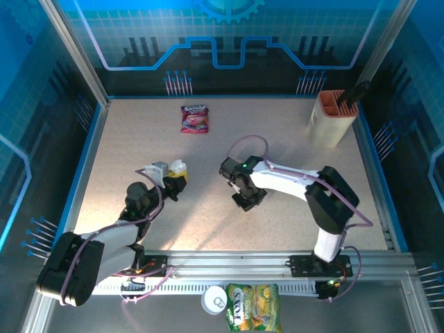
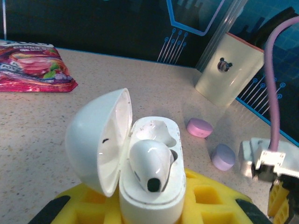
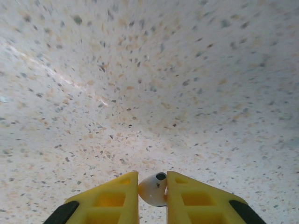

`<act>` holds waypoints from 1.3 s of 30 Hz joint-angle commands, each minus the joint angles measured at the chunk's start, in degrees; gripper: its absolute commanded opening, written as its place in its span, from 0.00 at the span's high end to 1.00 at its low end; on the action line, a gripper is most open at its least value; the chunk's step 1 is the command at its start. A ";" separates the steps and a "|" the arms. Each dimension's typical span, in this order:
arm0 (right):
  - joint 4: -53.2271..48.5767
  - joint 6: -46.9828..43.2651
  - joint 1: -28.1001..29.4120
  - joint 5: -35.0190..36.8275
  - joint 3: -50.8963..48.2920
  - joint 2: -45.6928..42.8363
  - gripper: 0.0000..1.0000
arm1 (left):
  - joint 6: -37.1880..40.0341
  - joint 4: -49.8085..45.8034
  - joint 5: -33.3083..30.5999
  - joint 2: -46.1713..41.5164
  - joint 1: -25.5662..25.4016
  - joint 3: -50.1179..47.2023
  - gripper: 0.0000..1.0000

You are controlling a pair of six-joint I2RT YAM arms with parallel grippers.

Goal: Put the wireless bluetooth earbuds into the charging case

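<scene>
Earbuds, from above: we see the left gripper gripping the open charging case left of mid-table. The right gripper points down at the table nearby, apart from the case.
Holder, from above: a beige holder with an orange rim stands at the far right corner. A dark object stands in it; we cannot tell what it is.
Case, left wrist: the charging case sits clamped between yellow fingers, its lid tilted back. One seated earbud fills the near socket; the far socket is empty.
Table, left wrist: a pink pebble and a lilac pebble lie beyond the case. They are near each other but not touching.
Pinch, right wrist: the right gripper is pressed together on a white earbud, close to the speckled table.
</scene>
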 commanded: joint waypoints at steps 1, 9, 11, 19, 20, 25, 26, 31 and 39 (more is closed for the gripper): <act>7.62 3.00 -2.36 -2.99 -3.99 -6.00 0.83 | 5.52 3.21 -4.42 1.60 -4.05 2.49 0.97; 23.87 9.95 -9.24 -13.21 -14.91 -20.74 0.82 | 12.67 6.82 -6.03 8.26 -12.88 6.50 0.95; 27.54 11.86 -11.13 -16.59 -17.28 -23.83 0.83 | 13.97 8.79 -5.77 10.89 -14.85 7.47 0.95; 36.53 18.52 -15.78 -24.78 -24.43 -35.14 0.83 | 20.36 11.78 -6.45 18.95 -22.58 11.78 0.96; 36.78 18.95 -16.11 -25.36 -24.72 -35.91 0.83 | 20.80 11.95 -6.52 19.66 -23.17 12.16 0.96; 40.38 20.71 -16.95 -28.89 -25.66 -38.36 0.83 | 23.20 12.39 -6.47 23.59 -26.84 14.43 0.96; 41.22 21.00 -16.96 -29.54 -25.84 -38.60 0.83 | 23.60 12.62 -6.74 24.17 -27.59 14.71 0.96; 44.64 21.22 -16.79 -31.57 -25.69 -39.88 0.83 | 23.51 13.06 -7.46 26.24 -29.73 15.77 0.96; 46.75 22.01 -16.26 -33.31 -24.82 -38.09 0.83 | 23.23 13.70 -7.33 27.33 -30.95 16.43 0.96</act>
